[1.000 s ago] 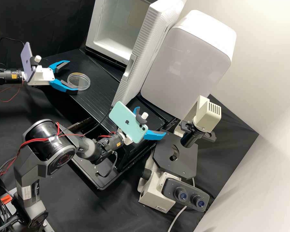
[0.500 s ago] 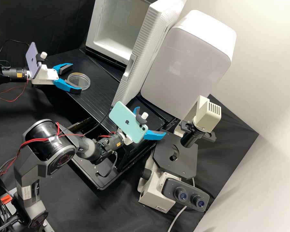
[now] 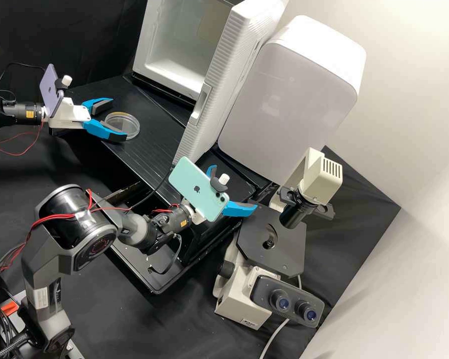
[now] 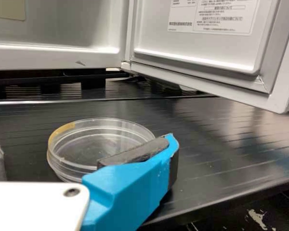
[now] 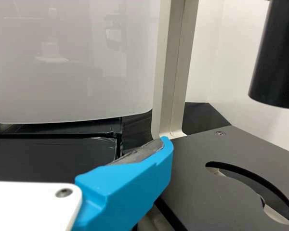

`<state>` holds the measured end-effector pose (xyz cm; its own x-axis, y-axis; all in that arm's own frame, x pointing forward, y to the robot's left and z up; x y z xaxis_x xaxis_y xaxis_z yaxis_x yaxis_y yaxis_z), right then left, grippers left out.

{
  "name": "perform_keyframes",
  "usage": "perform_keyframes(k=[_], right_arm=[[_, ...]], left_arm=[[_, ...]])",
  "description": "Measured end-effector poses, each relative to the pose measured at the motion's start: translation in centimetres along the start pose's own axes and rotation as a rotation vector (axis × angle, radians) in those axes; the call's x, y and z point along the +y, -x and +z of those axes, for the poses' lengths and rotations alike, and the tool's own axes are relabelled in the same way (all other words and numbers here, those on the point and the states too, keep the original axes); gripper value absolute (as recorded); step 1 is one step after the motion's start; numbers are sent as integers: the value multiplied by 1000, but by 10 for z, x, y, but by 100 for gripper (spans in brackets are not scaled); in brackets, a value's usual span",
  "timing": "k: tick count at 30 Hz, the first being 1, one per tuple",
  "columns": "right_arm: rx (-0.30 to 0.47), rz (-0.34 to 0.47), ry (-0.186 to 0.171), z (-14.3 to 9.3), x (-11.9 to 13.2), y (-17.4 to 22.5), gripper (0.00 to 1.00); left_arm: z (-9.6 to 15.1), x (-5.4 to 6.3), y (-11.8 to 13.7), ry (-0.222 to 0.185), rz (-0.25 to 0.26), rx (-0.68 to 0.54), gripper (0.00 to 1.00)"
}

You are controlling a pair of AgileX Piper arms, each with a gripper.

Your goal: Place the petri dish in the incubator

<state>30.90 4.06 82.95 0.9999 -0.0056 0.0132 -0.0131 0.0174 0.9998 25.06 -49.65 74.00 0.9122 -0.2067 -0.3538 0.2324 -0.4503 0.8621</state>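
As your left gripper (image 3: 112,120) sits spread wide, the petri dish (image 4: 98,142) lies flat.
Round and see-through, on the ribbed black bench (image 3: 149,144).

The left arm (image 3: 15,112) is sticking out flat, and the left pincer (image 3: 112,119) is gaping wide, its blue fingers (image 4: 135,187) spread apart. The right arm (image 3: 139,232) is bending low, and the right pincer (image 3: 238,196) is gaping open too.

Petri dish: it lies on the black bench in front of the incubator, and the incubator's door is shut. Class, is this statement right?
Not quite. The petri dish does lie on the black bench in front of the incubator, but the incubator's door stands open, as the high view shows.
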Motion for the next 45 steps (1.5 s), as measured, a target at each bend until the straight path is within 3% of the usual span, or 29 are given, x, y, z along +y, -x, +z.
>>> perform_keyframes(k=[10, 19, 39, 45], right_arm=[[0, 0, 0, 0, 0, 0, 100], [0, 0, 0, 0, 0, 0, 100], [0, 0, 0, 0, 0, 0, 100], [0, 0, 0, 0, 0, 0, 100]], left_arm=[[4, -1, 0, 6, -4, -11, 100], [15, -4, 1, 35, 0, -20, 100], [22, -6, 2, 34, -5, -34, 100], [23, -7, 2, 5, -5, -31, 100]])
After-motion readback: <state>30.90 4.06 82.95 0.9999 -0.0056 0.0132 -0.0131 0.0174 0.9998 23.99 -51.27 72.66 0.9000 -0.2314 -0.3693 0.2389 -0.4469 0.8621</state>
